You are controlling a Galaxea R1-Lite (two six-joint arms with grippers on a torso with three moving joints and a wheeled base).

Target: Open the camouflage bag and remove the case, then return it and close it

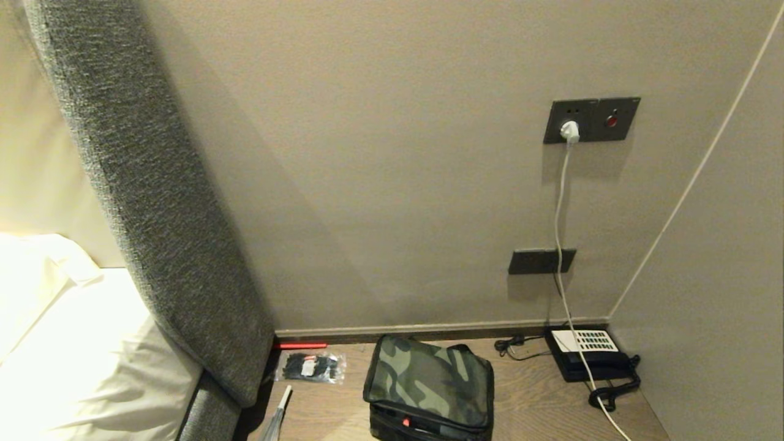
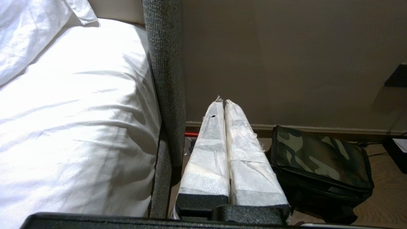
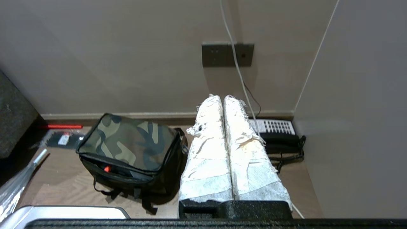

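Note:
The camouflage bag sits on a wooden bedside table, its lid down and a small red tab at its front; it also shows as the bag and the bag. The case is hidden. Neither arm appears in the head view. My left gripper, its fingers wrapped in white tape, is shut with nothing held and hangs in front of the table, left of the bag. My right gripper, taped the same way, is shut and empty, to the right of the bag and clear of it.
A black desk telephone with a coiled cord stands at the table's back right, a white cable running up to a wall socket. A clear packet of black ties and a red stick lie back left. A grey headboard and white bedding flank the left side.

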